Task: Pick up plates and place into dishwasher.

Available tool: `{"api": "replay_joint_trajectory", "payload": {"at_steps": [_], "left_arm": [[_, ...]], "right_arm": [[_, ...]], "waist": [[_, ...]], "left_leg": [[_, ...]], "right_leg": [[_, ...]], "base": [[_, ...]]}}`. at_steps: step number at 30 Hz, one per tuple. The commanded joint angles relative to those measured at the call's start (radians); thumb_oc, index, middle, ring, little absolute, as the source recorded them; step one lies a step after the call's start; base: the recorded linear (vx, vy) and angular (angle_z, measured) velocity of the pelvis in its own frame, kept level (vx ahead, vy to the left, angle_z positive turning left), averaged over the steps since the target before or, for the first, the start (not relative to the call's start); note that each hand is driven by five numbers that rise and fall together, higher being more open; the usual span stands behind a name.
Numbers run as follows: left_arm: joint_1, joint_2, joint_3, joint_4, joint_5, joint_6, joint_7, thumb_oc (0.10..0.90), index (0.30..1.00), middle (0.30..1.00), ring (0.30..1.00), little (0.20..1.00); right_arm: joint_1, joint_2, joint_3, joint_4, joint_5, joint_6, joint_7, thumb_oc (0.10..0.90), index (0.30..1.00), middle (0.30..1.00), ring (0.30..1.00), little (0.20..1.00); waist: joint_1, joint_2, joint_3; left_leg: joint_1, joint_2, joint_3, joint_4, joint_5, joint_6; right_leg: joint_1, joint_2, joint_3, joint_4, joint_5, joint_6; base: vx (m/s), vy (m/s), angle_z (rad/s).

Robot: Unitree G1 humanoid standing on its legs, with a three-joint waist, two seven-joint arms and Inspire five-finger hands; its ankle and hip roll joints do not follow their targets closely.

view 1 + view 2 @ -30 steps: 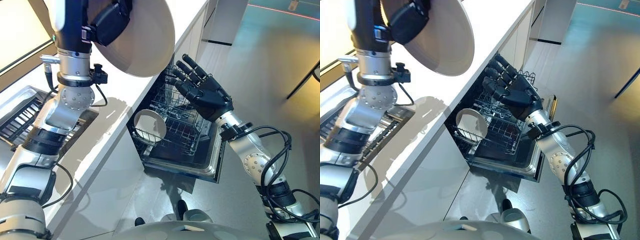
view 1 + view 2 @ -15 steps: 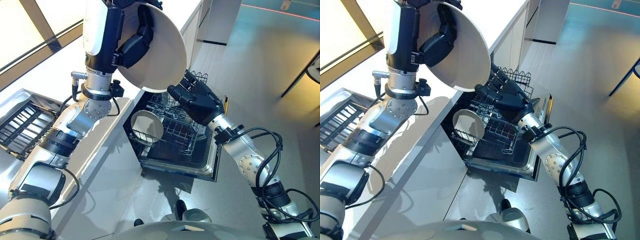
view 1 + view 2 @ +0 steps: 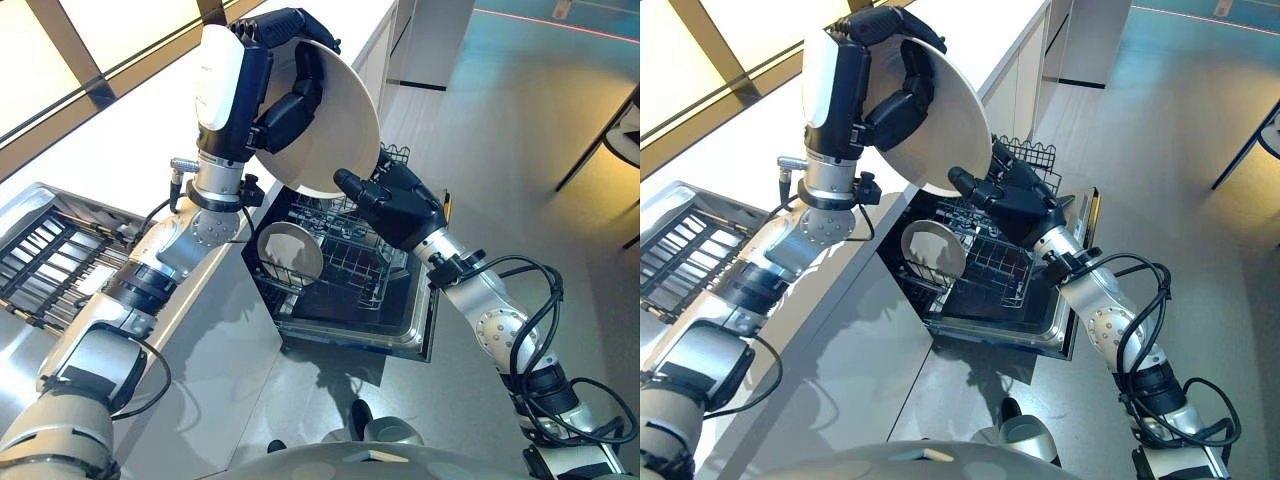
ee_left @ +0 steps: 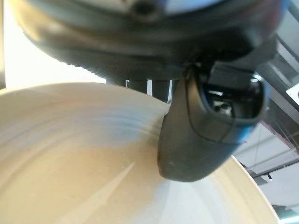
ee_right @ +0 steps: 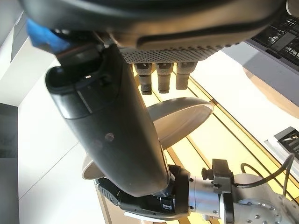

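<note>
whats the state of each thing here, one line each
large plate: held up tilted above the dishwasher by the left robot hand
small plate: standing on edge in the rack
dishwasher: door open
lower rack: pulled out
right robot hand: open, close under the large plate's rim

Plate (image 3: pixel 335 120) above open dishwasher (image 3: pixel 350 270), another plate (image 3: pixel 288 252) in rack.

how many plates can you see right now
2: one large plate gripped in the left hand above the open dishwasher, one smaller plate standing in its rack; others may be hidden.
</note>
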Motion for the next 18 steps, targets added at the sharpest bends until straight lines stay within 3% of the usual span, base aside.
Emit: {"api": "replay_joint_trajectory", "payload": {"at_steps": [1, 3, 4, 5, 6, 18], "left_arm": [[-0.130, -0.009, 0.019, 0.042, -0.046, -0.048, 0.054, 0.100, 0.300, 0.300, 0.300, 0.200], [-0.127, -0.025, 0.017, 0.039, -0.046, -0.050, 0.049, 0.100, 0.300, 0.300, 0.300, 0.200], [-0.126, -0.033, 0.013, 0.033, -0.048, -0.047, 0.044, 0.100, 0.300, 0.300, 0.300, 0.200], [-0.125, -0.038, 0.010, 0.029, -0.050, -0.047, 0.039, 0.100, 0.300, 0.300, 0.300, 0.200], [-0.124, -0.045, 0.006, 0.024, -0.055, -0.046, 0.033, 0.100, 0.300, 0.300, 0.300, 0.200], [-0.109, -0.057, 0.002, -0.028, -0.134, -0.018, -0.069, 0.100, 0.300, 0.300, 0.300, 0.200]], "right_arm": [[-0.114, 0.065, -0.035, -0.114, 0.057, -0.062, 0.046, 0.800, 0.900, 0.900, 0.900, 0.900], [-0.116, 0.069, -0.036, -0.113, 0.049, -0.067, 0.043, 0.800, 0.900, 0.900, 0.900, 0.900], [-0.120, 0.071, -0.036, -0.111, 0.048, -0.075, 0.037, 0.734, 0.844, 0.844, 0.844, 0.834], [-0.124, 0.072, -0.036, -0.111, 0.050, -0.079, 0.029, 0.443, 0.594, 0.594, 0.594, 0.543], [-0.124, 0.076, -0.037, -0.112, 0.053, -0.080, 0.027, 0.100, 0.300, 0.300, 0.300, 0.200], [-0.135, 0.084, -0.053, -0.101, 0.006, -0.121, -0.019, 0.100, 0.300, 0.300, 0.300, 0.200]], "waist": [[-0.015, -0.013, -0.095], [-0.016, -0.013, -0.095], [-0.016, -0.013, -0.095], [-0.016, -0.013, -0.095], [-0.015, -0.013, -0.095], [-0.010, -0.006, -0.091]], "left_leg": [[0.018, -0.024, 0.002, 0.003, -0.061, 0.008], [0.018, -0.025, 0.003, 0.003, -0.062, 0.009], [0.018, -0.024, 0.003, 0.003, -0.062, 0.009], [0.018, -0.024, 0.003, 0.003, -0.062, 0.009], [0.018, -0.024, 0.003, 0.003, -0.063, 0.009], [0.020, -0.024, 0.000, 0.003, -0.065, 0.011]], "right_leg": [[0.017, 0.002, -0.046, 0.005, 0.001, 0.066], [0.018, 0.003, -0.044, 0.004, 0.001, 0.066], [0.018, 0.003, -0.044, 0.004, 0.000, 0.066], [0.018, 0.003, -0.044, 0.004, 0.000, 0.066], [0.019, 0.003, -0.044, 0.004, -0.001, 0.066], [0.022, 0.005, -0.047, 0.004, -0.004, 0.064]], "base": [[0.00, 0.000, 0.00], [0.00, 0.000, 0.00], [0.00, 0.000, 0.00], [0.00, 0.000, 0.00], [0.00, 0.000, 0.00], [0.00, 0.000, 0.00]]}}
